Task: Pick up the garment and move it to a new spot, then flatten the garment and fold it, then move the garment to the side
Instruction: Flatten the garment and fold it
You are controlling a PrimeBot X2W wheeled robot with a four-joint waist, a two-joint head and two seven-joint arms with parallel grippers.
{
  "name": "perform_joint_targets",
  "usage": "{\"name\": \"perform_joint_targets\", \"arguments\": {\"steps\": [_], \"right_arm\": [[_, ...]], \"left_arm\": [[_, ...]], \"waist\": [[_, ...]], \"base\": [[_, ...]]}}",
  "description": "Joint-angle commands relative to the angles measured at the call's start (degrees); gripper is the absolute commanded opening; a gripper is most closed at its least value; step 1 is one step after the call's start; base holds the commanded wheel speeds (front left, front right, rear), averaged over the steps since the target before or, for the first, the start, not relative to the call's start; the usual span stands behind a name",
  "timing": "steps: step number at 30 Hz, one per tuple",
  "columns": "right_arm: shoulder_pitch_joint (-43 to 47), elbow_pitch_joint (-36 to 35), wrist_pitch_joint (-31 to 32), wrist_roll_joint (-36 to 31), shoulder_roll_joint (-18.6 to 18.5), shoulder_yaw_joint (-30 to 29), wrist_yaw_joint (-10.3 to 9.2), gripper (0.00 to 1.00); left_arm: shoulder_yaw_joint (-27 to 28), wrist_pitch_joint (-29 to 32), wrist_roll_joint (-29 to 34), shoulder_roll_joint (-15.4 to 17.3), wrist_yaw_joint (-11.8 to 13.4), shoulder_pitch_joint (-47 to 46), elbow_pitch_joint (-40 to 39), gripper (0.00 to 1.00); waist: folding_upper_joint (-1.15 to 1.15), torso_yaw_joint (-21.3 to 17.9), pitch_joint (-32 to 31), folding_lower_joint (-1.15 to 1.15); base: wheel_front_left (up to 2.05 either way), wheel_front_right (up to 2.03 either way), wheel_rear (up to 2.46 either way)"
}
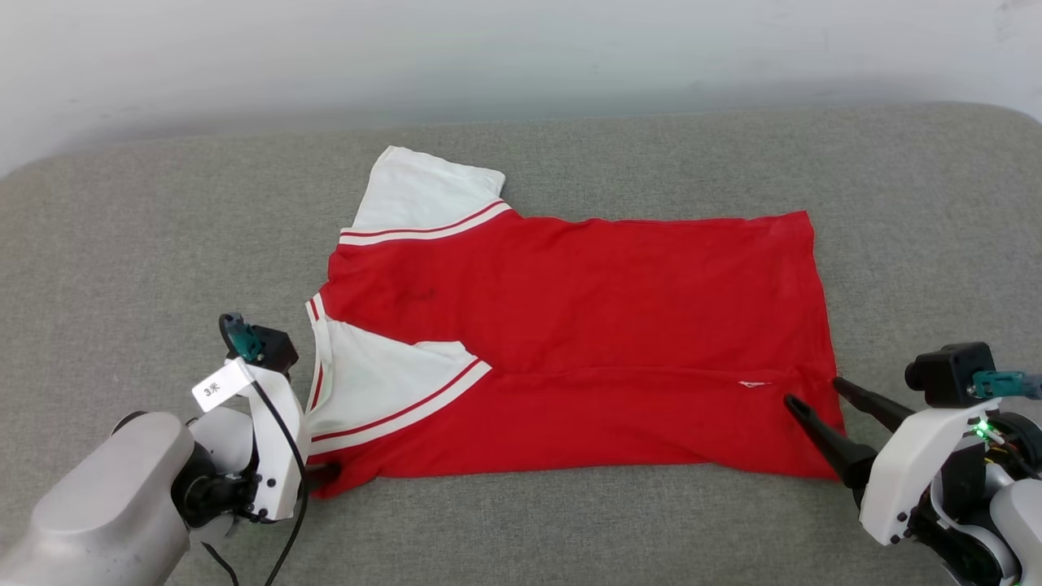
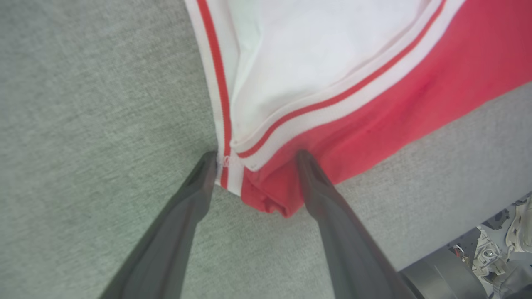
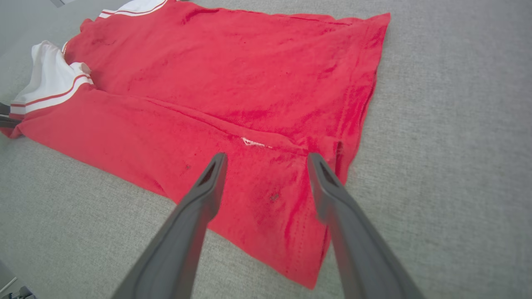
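The garment (image 1: 570, 325), a red T-shirt with white sleeves, lies spread on the grey cushion (image 1: 122, 244), collar end to the left. Its near long edge is folded up over the body, and a small white hem mark (image 1: 753, 383) shows on that fold. My left gripper (image 1: 324, 472) sits at the near left corner. In the left wrist view it (image 2: 256, 160) is open, its fingers straddling the striped sleeve seam and the red corner (image 2: 270, 199). My right gripper (image 1: 814, 392) hovers open over the near right hem corner, and its fingertips (image 3: 267, 160) stand just short of the hem mark (image 3: 251, 143).
The grey fabric surface runs wide to both sides of the shirt and in front of it, with rounded far corners against a pale wall (image 1: 521, 49). In the left wrist view the cushion's front edge (image 2: 457, 245) drops to robot hardware below.
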Motion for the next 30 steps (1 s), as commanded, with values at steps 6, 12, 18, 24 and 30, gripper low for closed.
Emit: {"name": "perform_joint_targets", "arguments": {"steps": [6,12,18,24,30], "right_arm": [[-0.94,-1.05,-0.39,-0.83,-1.09,-0.67,-0.05,1.0],[-2.03,-4.06,1.67,-1.63,-5.45,-2.4,-0.05,1.0],[-3.58,-7.9,10.55,-0.07,-10.47,-3.1,-0.06,1.0],[-4.71,-8.9,22.9,2.72,-12.66,-1.59,-0.05,1.0],[-5.77,-4.79,28.58,3.38,-9.44,0.07,-0.05,1.0]], "left_arm": [[-1.96,-3.54,0.06,-1.06,-0.24,3.05,1.36,0.0],[-2.08,-9.69,1.67,2.89,-0.36,1.9,-3.41,0.0],[-1.73,-13.98,3.19,5.35,-0.34,0.62,-9.33,0.0],[-1.82,-14.99,4.95,6.25,0.51,-0.46,-14.26,0.0],[-1.91,-15.26,6.27,6.26,1.47,-1.34,-16.86,0.0]], "waist": [[0.0,-0.3,-0.61,0.0],[0.0,0.01,-2.26,0.0],[0.0,0.76,-2.74,0.0],[0.0,1.44,-1.58,0.0],[0.0,2.2,0.53,0.0]], "base": [[0.0,0.0,0.0],[0.0,0.0,0.0],[0.0,0.0,0.0],[0.0,0.0,0.0],[0.0,0.0,0.0]]}}
